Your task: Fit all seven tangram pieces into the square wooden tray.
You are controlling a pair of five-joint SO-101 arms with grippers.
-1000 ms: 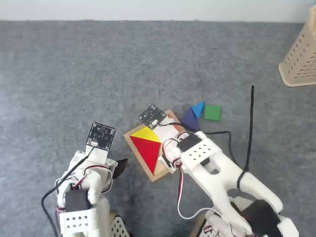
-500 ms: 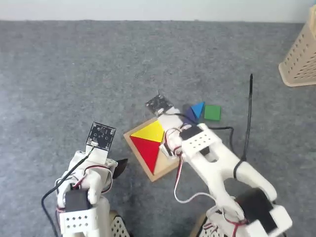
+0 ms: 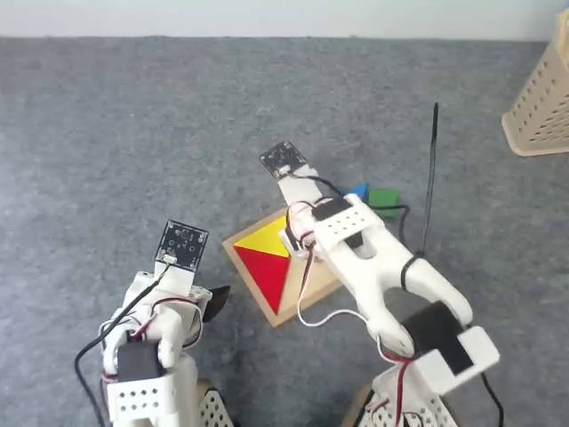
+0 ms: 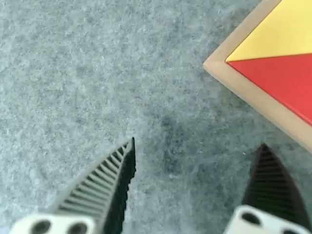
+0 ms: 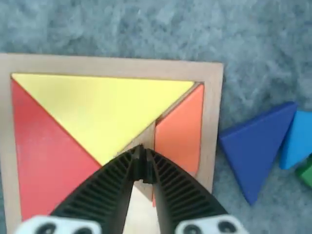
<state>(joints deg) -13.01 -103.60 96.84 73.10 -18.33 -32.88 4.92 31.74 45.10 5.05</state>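
Observation:
The square wooden tray (image 3: 244, 276) lies between the two arms, holding a yellow triangle (image 3: 267, 240) and a red triangle (image 3: 267, 271). In the right wrist view the tray (image 5: 112, 64) also carries an orange piece (image 5: 180, 131) beside the yellow triangle (image 5: 107, 102) and the red triangle (image 5: 44, 161). My right gripper (image 5: 143, 157) hovers shut over the tray's middle, holding nothing. A dark blue triangle (image 5: 256, 146), a light blue piece (image 5: 297, 139) and a green piece (image 5: 307, 173) lie on the carpet just off the tray. My left gripper (image 4: 197, 145) is open above bare carpet near a tray corner (image 4: 214, 66).
Grey carpet covers the table. A perforated beige basket (image 3: 542, 98) stands at the far right. A black cable (image 3: 429, 178) rises beside the right arm (image 3: 356, 240). The light blue piece (image 3: 357, 191) and green piece (image 3: 384, 203) sit just beyond that arm.
The right arm has swung away from the near side, toward the far edge of the tray, uncovering more of the yellow triangle. The left arm has not moved.

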